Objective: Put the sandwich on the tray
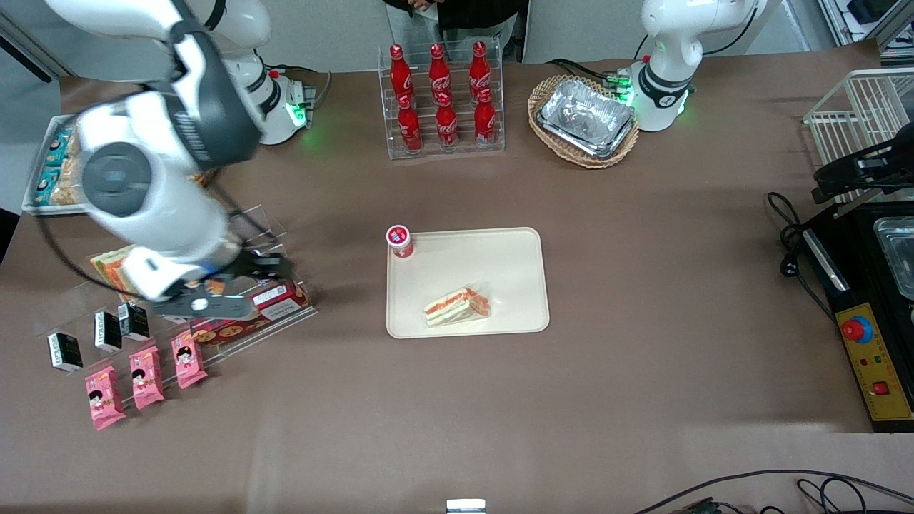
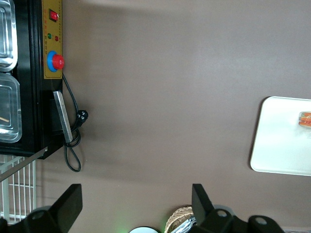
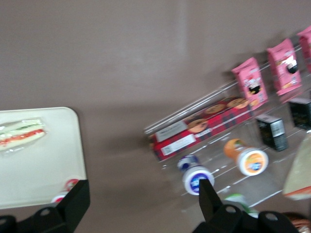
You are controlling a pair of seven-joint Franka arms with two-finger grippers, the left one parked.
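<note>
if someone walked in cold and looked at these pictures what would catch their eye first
Probably the big white working arm, its hand open and empty above the clear snack rack toward its own end of the table. Next, the cream tray mid-table, with the wrapped sandwich lying on it and a small red-capped bottle standing at one corner. Then the rack of red cola bottles, farther from the front camera than the tray.

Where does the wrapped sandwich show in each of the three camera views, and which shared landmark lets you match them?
Front view: the sandwich lies on the tray, nearer the camera than the small red-capped bottle.
Left wrist view: sandwich at the picture's edge, on the tray.
Right wrist view: sandwich on the tray.
Shared landmark: the tray.
The gripper is over the snack rack.
</note>
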